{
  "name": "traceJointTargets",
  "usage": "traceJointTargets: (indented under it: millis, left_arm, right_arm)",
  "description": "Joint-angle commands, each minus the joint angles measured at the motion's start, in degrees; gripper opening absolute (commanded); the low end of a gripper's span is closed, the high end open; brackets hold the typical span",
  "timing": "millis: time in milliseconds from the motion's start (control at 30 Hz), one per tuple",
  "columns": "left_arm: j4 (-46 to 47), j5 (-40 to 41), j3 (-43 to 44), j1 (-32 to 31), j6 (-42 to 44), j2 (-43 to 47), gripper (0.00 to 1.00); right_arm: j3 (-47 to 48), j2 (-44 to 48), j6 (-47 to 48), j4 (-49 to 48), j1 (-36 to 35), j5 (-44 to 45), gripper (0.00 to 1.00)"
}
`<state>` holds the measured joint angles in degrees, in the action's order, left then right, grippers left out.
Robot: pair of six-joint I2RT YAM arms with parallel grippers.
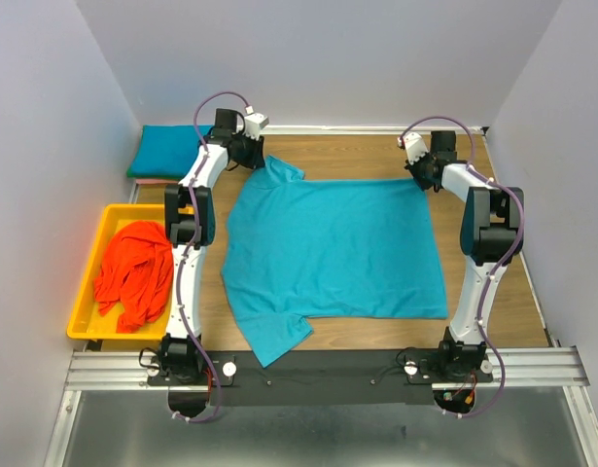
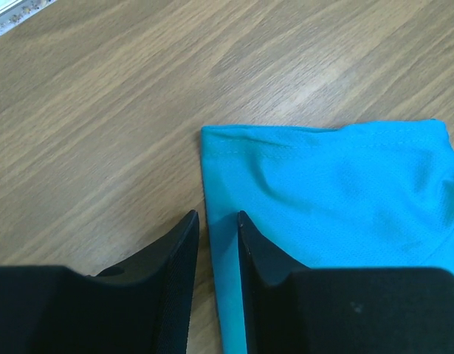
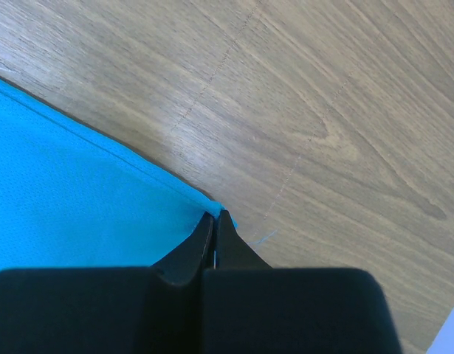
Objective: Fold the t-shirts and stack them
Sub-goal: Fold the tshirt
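A teal-blue t-shirt [image 1: 333,248] lies spread flat on the wooden table. My left gripper [image 1: 252,154] is at its far left sleeve. In the left wrist view the gripper [image 2: 218,215] has its jaws a little apart, and the sleeve's [image 2: 337,184] edge lies in the gap, flat on the wood. My right gripper [image 1: 422,175] is at the shirt's far right corner. In the right wrist view the gripper [image 3: 215,214] is shut, with the corner of the cloth [image 3: 64,192] pinched at the tips. An orange-red t-shirt [image 1: 133,272] lies crumpled in the tray.
A yellow plastic tray [image 1: 104,216] stands at the table's left edge and holds the orange-red shirt. A folded teal-blue shirt [image 1: 167,151] lies at the far left corner. White walls close in the back and both sides.
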<state>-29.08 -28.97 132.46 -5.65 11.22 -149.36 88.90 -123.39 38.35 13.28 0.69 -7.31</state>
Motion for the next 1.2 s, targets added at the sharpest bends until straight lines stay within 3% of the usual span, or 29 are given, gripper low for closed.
traceJointTargets:
  millis: [0, 167, 200, 500, 700, 1167]
  left_arm:
    - [-2.7, -0.8, 2.8, -0.6, 0.6, -2.2, 0.31]
    - [-2.6, 0.0, 3.4, -0.6, 0.5, -2.4, 0.1]
    - [-2.4, 0.1, 3.5, -0.6, 0.6, -2.3, 0.0]
    - [12.2, -4.7, -9.0, 1.3, -0.7, 9.3, 0.0]
    - [12.7, -7.6, -10.5, 1.6, 1.5, 14.1, 0.0]
    - [12.1, -7.9, -23.5, 2.3, 9.8, 25.1, 0.0]
  right_arm:
    - [1.7, -1.7, -0.6, 0.8, -0.5, 1.0, 0.01]
    - [2.0, -1.9, -0.6, 0.9, -0.5, 1.1, 0.01]
    - [2.1, -1.9, -0.6, 1.0, -0.5, 1.2, 0.01]
    - [2.3, 0.4, 0.2, 1.1, -0.5, 2.0, 0.01]
    - [2.3, 2.8, 0.6, 1.4, -0.5, 1.5, 0.0]
    - [-2.1, 9.6, 2.5, 2.1, -0.4, 0.5, 0.01]
